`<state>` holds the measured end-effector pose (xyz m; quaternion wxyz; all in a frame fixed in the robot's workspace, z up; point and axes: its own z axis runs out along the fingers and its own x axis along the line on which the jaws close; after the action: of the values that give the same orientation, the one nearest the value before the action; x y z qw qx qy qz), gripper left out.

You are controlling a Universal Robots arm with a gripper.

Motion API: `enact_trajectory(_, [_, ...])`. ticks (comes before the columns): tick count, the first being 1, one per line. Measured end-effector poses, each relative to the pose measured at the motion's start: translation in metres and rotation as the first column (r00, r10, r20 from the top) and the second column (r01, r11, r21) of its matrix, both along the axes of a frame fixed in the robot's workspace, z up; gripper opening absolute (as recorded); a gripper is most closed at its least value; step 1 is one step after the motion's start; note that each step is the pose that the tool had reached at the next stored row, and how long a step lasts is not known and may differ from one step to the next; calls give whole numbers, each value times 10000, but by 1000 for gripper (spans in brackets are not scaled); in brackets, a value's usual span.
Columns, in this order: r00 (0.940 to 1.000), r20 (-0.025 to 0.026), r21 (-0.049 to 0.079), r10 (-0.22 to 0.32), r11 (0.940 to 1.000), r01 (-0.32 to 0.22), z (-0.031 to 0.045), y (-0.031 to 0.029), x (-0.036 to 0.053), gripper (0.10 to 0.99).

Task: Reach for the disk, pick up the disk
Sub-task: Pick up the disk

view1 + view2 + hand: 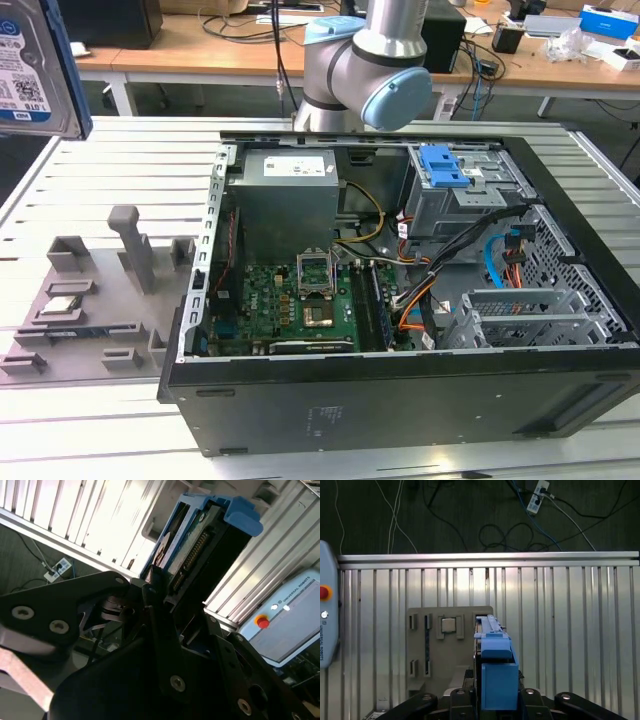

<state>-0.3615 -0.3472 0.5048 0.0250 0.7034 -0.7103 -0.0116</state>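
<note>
The disk [495, 672] is in the clenched hold of the gripper [496, 702]. In both wrist views the black fingers [152, 605] press on its two broad faces, and its blue frame [242, 515] caps the far end. It stands on edge. Its long axis runs straight out from the fingers and down towards the grey fixture [432, 652], so the thin edge faces the first wrist view.

By my judgement it hangs well above the grey fixture and touches nothing. Its far end lines up over the fixture's side, just beside the small square chip [448, 625] seated there. In the exterior view the disk [30, 75] shows its printed label, high over the same fixture [90, 300].

Bare slats of the table [570, 630] lie round the fixture, except on the side by the computer case (plenty of free room). The open computer case [400, 300] lies on the exterior view's right of the fixture, well apart from the disk.
</note>
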Motion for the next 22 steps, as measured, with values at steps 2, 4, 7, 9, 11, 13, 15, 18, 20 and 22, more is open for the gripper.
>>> enact_trajectory(2, [10000,-6,0,0,10000,0,33,0,2,361])
enact_trajectory(4, [10000,-15,0,-1,10000,1,76,0,5,361])
enact_trajectory(7, [10000,-24,0,0,10000,0,128,0,8,361])
enact_trajectory(9, [10000,-31,0,0,10000,0,177,0,11,361])
enact_trajectory(11, [10000,-38,0,0,10000,0,210,0,13,361])
enact_trajectory(13, [10000,-50,0,0,10000,0,270,0,17,361])
enact_trajectory(15, [10000,-62,0,-1,10000,1,340,1,22,361])
enact_trajectory(18, [10000,-74,0,-1,10000,1,397,0,25,361])
enact_trajectory(20, [10000,-82,0,-1,10000,1,445,1,28,361])
enact_trajectory(22, [10000,-89,0,-1,10000,1,474,1,30,361])
